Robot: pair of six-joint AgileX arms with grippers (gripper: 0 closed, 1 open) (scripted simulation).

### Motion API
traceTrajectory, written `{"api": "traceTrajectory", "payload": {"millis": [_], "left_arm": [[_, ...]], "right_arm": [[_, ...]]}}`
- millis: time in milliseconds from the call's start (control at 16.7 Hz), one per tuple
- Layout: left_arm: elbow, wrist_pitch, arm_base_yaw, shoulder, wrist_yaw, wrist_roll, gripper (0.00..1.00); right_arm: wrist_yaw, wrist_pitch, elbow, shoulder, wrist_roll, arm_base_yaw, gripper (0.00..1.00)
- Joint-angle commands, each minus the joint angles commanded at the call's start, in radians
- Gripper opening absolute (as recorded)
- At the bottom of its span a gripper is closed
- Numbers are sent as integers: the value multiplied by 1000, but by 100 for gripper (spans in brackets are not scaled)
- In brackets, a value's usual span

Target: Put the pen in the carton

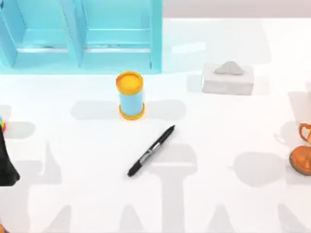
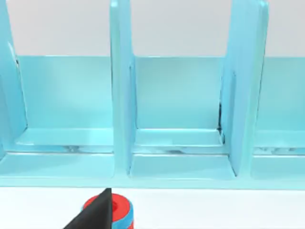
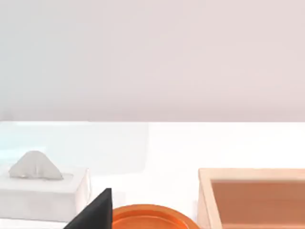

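Note:
The pen, slim and black with a grey band at its middle, lies diagonally on the white table near the centre, with nothing touching it. In the right wrist view a pale tan open box, the carton, stands behind an orange dish. My left arm is parked at the table's left edge, well to the left of the pen. A dark corner of my left gripper juts into the left wrist view. A similar dark corner of my right gripper shows in the right wrist view.
A blue-and-orange cylinder stands upright just behind the pen. A light blue divided shelf fills the back left. A white tissue box sits at the back right. Orange crockery is at the right edge, and a red-and-blue round thing lies near my left gripper.

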Motion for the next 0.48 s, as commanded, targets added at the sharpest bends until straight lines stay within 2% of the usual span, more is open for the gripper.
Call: {"api": "traceTrajectory", "payload": {"millis": [240,480], "left_arm": [[0,0,0,0,0,0,100],[0,0,0,0,0,0,100]], "right_arm": [[0,-15,24,29,18,9,100],[-2,-104,171,198,126,65,100]]}}
